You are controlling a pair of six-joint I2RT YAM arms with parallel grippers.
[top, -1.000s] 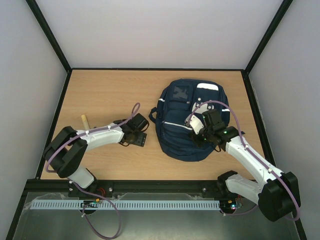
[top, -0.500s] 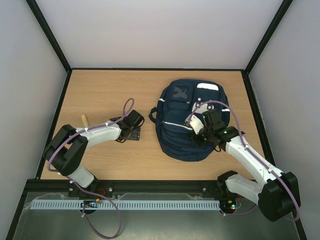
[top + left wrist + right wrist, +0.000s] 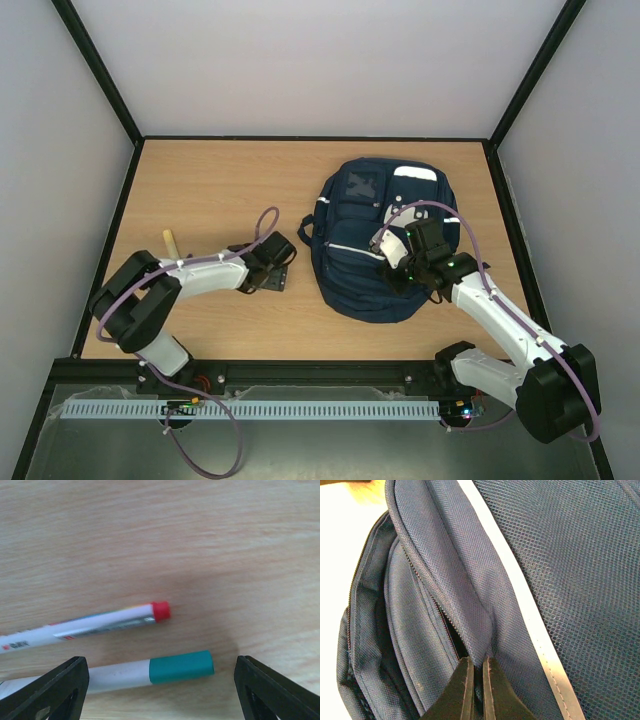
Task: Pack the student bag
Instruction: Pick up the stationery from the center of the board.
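The navy student bag [image 3: 365, 215] lies flat on the right half of the table, its white stripes showing. My right gripper [image 3: 402, 272] rests on its right side; in the right wrist view it [image 3: 476, 661] is shut on a fold of the bag's fabric [image 3: 470, 585] beside a partly open zipper [image 3: 447, 625]. My left gripper [image 3: 274, 277] is left of the bag, low over the table and open. In the left wrist view it [image 3: 161, 667] straddles a white pen with a teal cap [image 3: 125, 675]; a red-capped pen [image 3: 100, 625] lies just beyond.
A small tan stick-like item [image 3: 170, 243] lies near the table's left edge. A black frame and grey walls enclose the wooden table [image 3: 220, 190]. A white reflective stripe [image 3: 520, 595] and mesh panel [image 3: 580, 570] run beside the held fold.
My left gripper moved back slightly to the right and nearer after shifting left half a second ago. The right arm and the bag have not moved.
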